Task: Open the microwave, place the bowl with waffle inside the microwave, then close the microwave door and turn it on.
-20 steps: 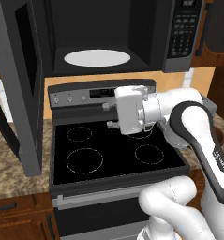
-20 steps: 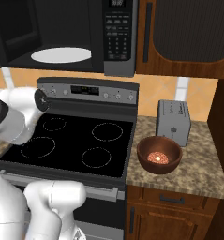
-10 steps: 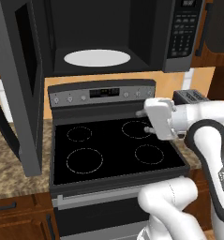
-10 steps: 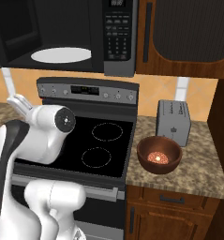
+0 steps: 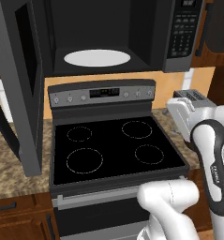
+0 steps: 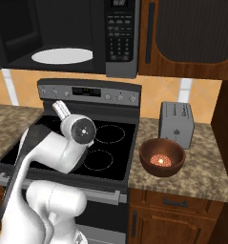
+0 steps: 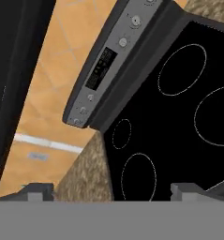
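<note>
Setting: you are looking at a rendered kitchen, with a black stove (image 6: 94, 143) sitting between two speckled stretches of worktop (image 6: 201, 162) and the microwave (image 5: 113, 37) hanging above it.
Door: the microwave door (image 5: 19, 84) is standing swung wide to the left, so you are getting the white turntable plate (image 5: 97, 57) in plain sight; opening is done.
Bowl: the bowl (image 6: 161, 157) is sitting on the right worktop near its front edge, just in front of the toaster (image 6: 176, 124), with the waffle (image 6: 159, 159) lying inside it.
Tool: the gripper (image 7: 113, 191) is hanging over the stove's right side, its jaws spread wide and gripping nothing.
Remaining: you are still facing the pick-up, placing the bowl on the plate, closing the door and pressing the keypad (image 6: 118, 43).
</note>
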{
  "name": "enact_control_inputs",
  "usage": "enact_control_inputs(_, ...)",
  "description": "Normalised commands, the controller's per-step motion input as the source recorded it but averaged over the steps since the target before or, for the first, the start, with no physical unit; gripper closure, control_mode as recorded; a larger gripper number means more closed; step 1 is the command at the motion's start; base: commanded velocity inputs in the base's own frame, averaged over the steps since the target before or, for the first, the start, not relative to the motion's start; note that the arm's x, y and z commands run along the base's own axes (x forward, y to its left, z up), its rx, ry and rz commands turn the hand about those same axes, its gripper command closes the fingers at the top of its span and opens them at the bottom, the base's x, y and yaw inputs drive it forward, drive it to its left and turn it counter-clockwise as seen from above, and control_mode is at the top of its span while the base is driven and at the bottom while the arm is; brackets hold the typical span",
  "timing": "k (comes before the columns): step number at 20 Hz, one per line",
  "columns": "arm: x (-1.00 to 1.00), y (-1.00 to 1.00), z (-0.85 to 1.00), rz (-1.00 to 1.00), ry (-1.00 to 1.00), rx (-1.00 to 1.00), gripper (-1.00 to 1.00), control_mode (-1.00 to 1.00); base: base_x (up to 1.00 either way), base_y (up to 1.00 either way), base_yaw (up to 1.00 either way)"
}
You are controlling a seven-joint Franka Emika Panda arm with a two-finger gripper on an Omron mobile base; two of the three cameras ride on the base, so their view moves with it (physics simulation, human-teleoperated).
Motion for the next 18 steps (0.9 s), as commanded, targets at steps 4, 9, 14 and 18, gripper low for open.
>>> enact_control_inputs(4,0.37,-1.0,-0.53,-0.39,0.22,0.0,-1.0,-1.0,0.0,0.0,0.0)
enact_control_inputs(9,0.35,-1.0,-0.61,-0.36,0.23,0.0,-1.0,-1.0,0.0,0.0,0.0)
enact_control_inputs(14,0.16,-1.0,-0.62,-0.32,0.16,0.0,-1.0,-1.0,0.0,0.0,0.0)
enact_control_inputs(18,0.0,-1.0,-0.61,-0.24,0.14,0.11,-1.0,-1.0,0.0,0.0,0.0)
